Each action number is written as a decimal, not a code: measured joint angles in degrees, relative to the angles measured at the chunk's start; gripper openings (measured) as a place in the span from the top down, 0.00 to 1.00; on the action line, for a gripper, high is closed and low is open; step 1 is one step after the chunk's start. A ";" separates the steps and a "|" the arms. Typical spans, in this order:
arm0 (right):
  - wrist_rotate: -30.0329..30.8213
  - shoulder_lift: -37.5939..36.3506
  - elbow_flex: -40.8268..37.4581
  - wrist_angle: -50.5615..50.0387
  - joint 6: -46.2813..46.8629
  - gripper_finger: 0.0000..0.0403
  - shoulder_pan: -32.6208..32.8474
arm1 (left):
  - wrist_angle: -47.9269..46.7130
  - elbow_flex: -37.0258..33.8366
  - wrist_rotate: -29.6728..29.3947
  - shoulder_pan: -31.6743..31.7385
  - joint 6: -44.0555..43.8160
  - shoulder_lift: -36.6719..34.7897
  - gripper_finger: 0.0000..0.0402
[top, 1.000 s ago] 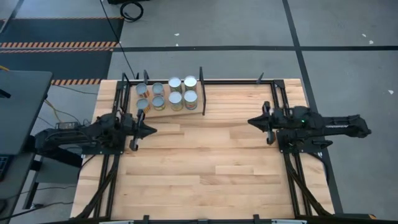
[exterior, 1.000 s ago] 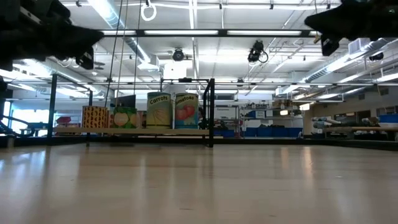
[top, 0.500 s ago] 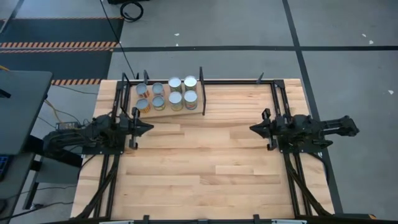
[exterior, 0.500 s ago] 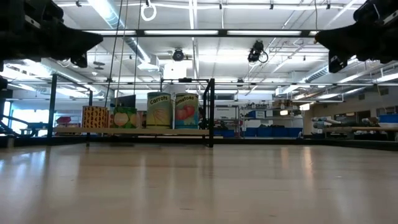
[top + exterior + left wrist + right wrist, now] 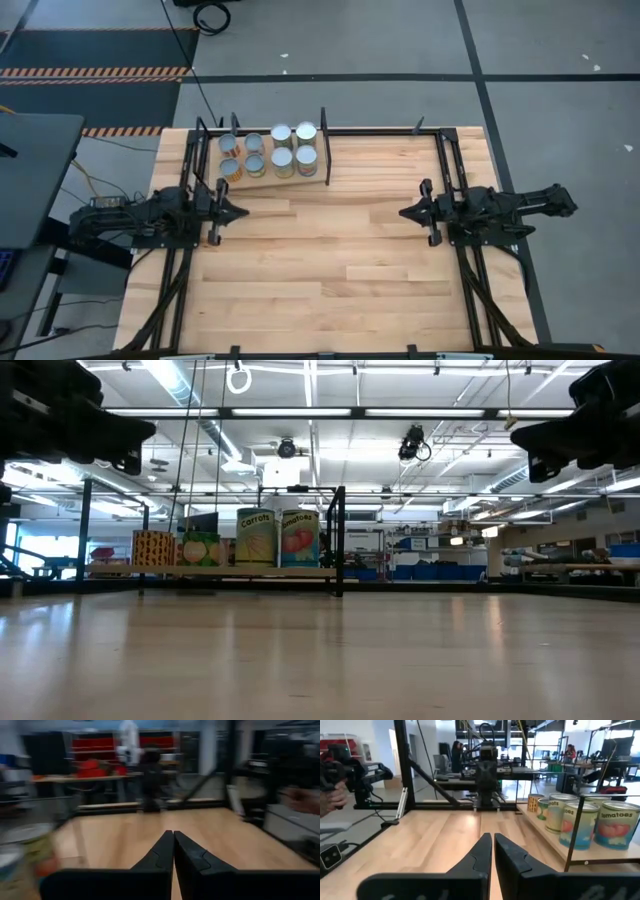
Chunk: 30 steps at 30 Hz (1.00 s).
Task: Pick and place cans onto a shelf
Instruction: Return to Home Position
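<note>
Several cans [image 5: 268,152] with silver tops stand in two rows on the shelf [image 5: 262,178], a light-wood plank at the table's far left, edged by black rods with a black upright divider [image 5: 324,148]. They also show in the low view [image 5: 256,538] and in the right wrist view [image 5: 577,822]. My left gripper [image 5: 243,212] hangs over the table near the shelf's near side, shut and empty [image 5: 173,838]. My right gripper [image 5: 402,213] hangs over the table's right half, shut and empty [image 5: 492,839]. Both are well above the tabletop in the low view.
Black frame rods run along the table's left side [image 5: 185,260] and right side [image 5: 470,270] and across the far edge [image 5: 380,131]. Bare wooden tabletop [image 5: 330,250] lies between the arms. A person's hand [image 5: 332,795] shows beyond the table's edge.
My right gripper has gone a little toward the table's near edge and sunk slightly. My left gripper has sunk slightly. Both stay shut and empty. The cans have not moved.
</note>
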 joint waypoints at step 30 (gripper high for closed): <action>-0.30 0.00 0.00 -0.28 -0.04 0.93 0.00 | 0.43 -0.04 -10.93 0.07 1.94 0.00 0.94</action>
